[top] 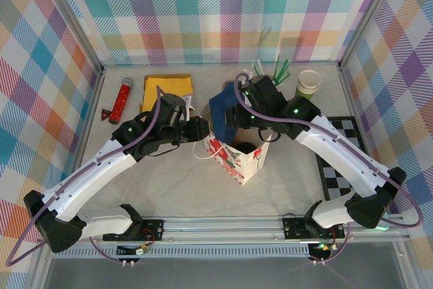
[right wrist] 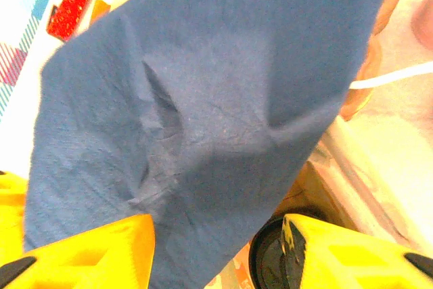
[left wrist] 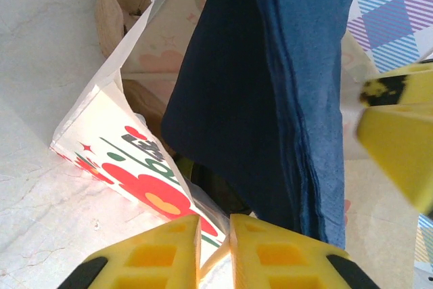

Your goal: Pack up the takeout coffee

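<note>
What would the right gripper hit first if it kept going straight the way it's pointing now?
Probably the blue napkin hanging right ahead of the right gripper. Beyond it comes the open paper bag, where a black lid shows; depth there is unclear.

Even, bright light fills the overhead view, with soft short shadows under the arms on the pale counter (top: 284, 174) and sharp focus throughout. In the left wrist view the blue napkin (left wrist: 270, 86) is crisp, while the yellow finger at 3 o'clock is blurred. The right wrist view is soft and washed out toward 2 o'clock.
</note>
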Controlling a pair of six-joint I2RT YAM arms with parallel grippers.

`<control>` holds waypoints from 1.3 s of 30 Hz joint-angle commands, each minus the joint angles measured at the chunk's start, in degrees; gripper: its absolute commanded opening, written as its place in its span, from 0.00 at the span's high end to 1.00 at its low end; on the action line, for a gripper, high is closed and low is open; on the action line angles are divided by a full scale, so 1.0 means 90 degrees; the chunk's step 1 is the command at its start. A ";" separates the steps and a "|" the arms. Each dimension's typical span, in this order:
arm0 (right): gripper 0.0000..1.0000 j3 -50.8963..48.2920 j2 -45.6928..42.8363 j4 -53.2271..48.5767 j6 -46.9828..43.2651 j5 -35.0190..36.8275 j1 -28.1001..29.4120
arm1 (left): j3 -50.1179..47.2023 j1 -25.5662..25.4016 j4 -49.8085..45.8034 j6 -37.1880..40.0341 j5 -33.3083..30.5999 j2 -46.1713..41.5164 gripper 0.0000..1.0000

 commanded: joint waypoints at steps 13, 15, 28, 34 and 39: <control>0.48 0.1030 0.0589 -0.0088 0.0068 0.0149 0.0172 | -0.0199 -0.0012 0.0075 -0.0048 -0.0034 -0.0048 0.86; 0.47 0.1083 0.0746 -0.0099 0.0056 0.0144 0.0177 | -0.0213 0.0001 0.0117 -0.0084 -0.0032 -0.0066 0.86; 0.59 0.0370 0.1324 0.0367 0.0242 0.0082 0.0168 | -0.0174 -0.0013 0.0314 -0.0156 0.0164 -0.0134 1.00; 0.61 -0.0066 0.1466 0.0575 0.0337 0.0079 0.0157 | -0.0179 -0.0011 0.0336 -0.0170 0.0133 -0.0195 1.00; 0.61 -0.0165 0.1820 0.0829 0.0306 -0.0250 0.0155 | -0.0156 -0.0016 0.0446 -0.0185 0.0244 -0.0241 1.00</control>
